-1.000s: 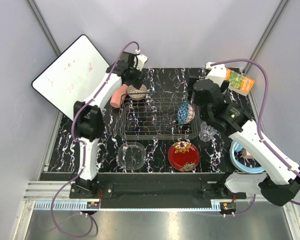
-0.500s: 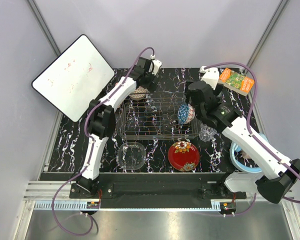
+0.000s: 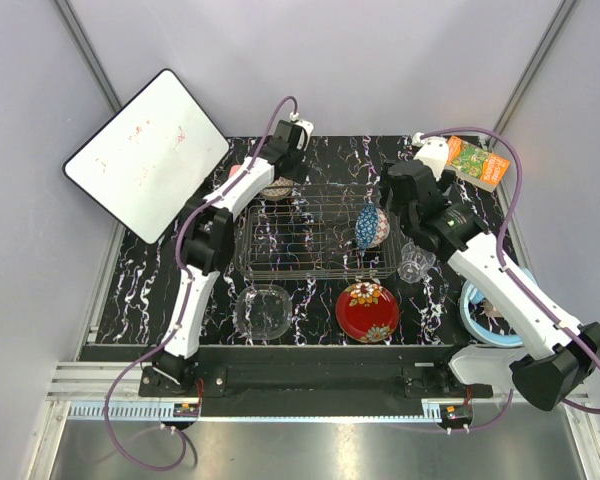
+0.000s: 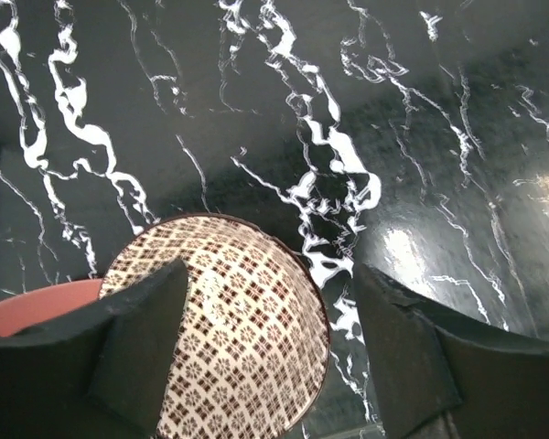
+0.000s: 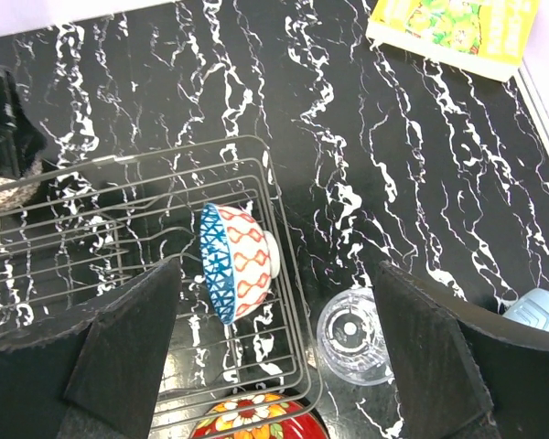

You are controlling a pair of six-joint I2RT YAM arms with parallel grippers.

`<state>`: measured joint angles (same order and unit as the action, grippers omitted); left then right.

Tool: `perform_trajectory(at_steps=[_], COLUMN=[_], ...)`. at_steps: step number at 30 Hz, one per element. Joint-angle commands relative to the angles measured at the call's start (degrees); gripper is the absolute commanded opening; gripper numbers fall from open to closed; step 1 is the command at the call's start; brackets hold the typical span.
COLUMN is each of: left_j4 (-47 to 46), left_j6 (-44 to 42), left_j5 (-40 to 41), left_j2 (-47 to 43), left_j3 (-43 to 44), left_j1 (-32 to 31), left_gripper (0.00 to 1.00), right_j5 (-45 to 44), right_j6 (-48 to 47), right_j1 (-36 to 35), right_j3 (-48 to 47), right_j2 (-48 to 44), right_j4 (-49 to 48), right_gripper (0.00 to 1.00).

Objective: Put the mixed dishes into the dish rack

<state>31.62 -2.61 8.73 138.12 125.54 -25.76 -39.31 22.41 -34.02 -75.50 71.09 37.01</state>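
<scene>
Left gripper [image 4: 270, 274] shifted rightward, jaws wide, beige patterned bowl [image 4: 242, 343] between its fingers [image 4: 137, 357]

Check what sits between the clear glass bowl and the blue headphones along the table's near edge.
The red floral plate lies there, clear in the top view.

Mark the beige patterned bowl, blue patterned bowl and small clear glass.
beige patterned bowl [image 4: 247, 338]: left wrist view, patterned inside.
blue patterned bowl [image 5: 253, 261]: right wrist view, outer wall.
small clear glass [image 5: 351, 333]: right wrist view, base.
</scene>
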Motion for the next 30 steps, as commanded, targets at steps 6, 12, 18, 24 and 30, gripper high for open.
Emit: perform_trajectory(at_steps=[6,12,18,24,30], left_j4=[2.22,2.66,2.75,2.84,4.07], left_j6=[8.50,9.11,9.47,9.47,9.47], left_j5=[1.20,1.81,1.20,0.68,0.32], left_j2=[2.94,3.73,4.26,3.47,0.58], left_j3=[0.85,0.32,0.41,0.67,0.94], left_j1=[-0.26,-0.17,-0.17,-0.17,-0.26], left_gripper=[0.69,0.63,0.38,0.17,0.00], right_j5=[2.48,3.89,4.59,4.77,4.24], right_j6=[0.88,1.40,1.76,1.75,1.40], right_j1=[2.03,2.91,3.26,3.35,3.43], right_j3=[0.71,0.27,0.27,0.27,0.53], right_j2=[-0.25,1.59,2.30,2.82,2.83], right_j4=[-3.00,-3.00,-3.09,-3.18,-3.26], right_gripper=[0.93,0.93,0.93,0.92,0.92])
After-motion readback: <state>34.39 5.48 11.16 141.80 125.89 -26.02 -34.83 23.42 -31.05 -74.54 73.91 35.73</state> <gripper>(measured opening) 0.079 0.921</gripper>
